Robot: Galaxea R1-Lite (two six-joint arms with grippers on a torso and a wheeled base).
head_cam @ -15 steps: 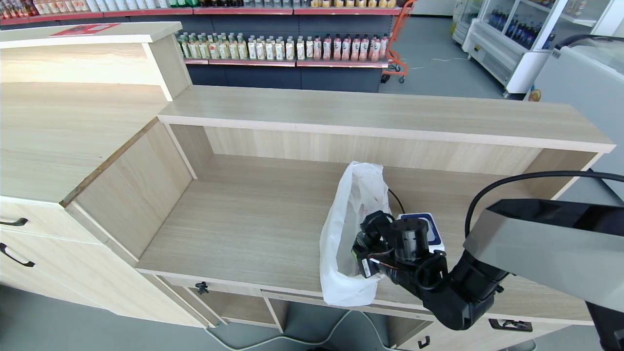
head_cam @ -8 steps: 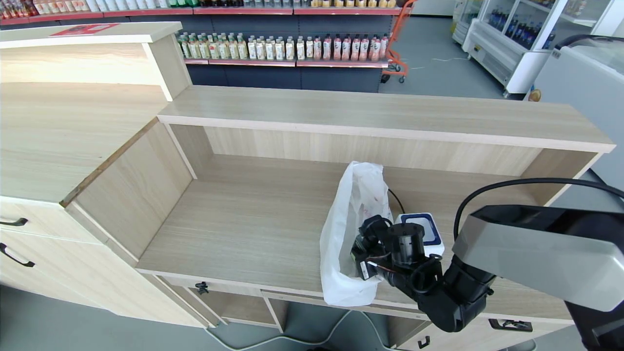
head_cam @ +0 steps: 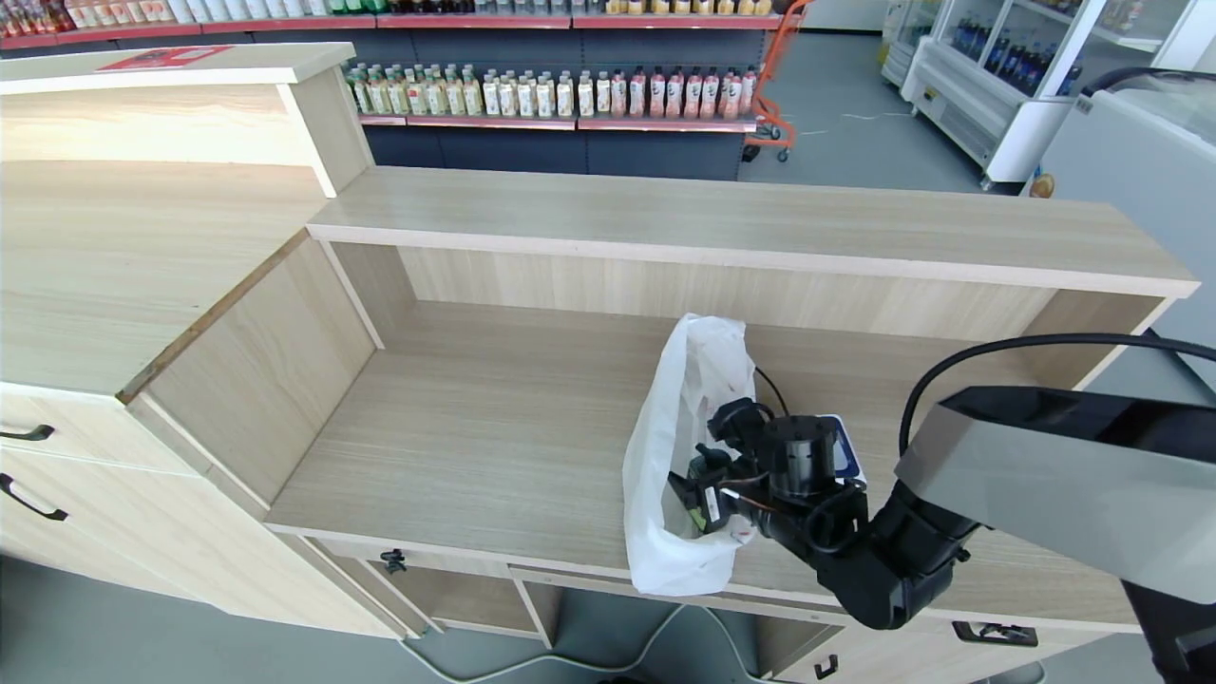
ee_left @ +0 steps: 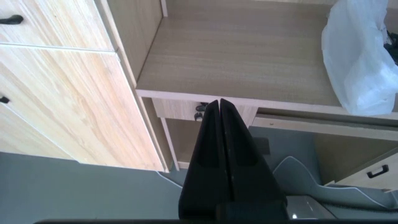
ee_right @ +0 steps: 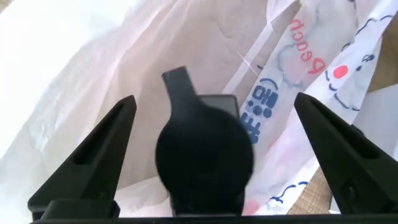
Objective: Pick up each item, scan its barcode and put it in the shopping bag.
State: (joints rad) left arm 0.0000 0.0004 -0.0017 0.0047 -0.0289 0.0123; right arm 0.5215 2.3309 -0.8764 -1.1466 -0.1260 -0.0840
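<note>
A white plastic shopping bag (head_cam: 665,446) stands on the lower wooden counter (head_cam: 475,427), near its front edge. My right gripper (head_cam: 692,494) reaches into the bag's mouth. In the right wrist view the right gripper (ee_right: 214,99) is open, fingers wide apart. Between them, touching neither, a black round item (ee_right: 202,149) lies inside the bag (ee_right: 93,56). Blue and pink print on the bag shows beside it. My left gripper (ee_left: 219,106) is shut on nothing, in front of the counter's front edge (ee_left: 205,96).
A blue and white barcode scanner (head_cam: 844,454) sits just right of the bag, behind my right wrist, its cable running back. A raised shelf (head_cam: 741,228) spans the counter's rear. Drawers (ee_left: 56,81) lie to the left.
My right wrist has shifted a little toward the back. The bag and the scanner have stayed where they were.
</note>
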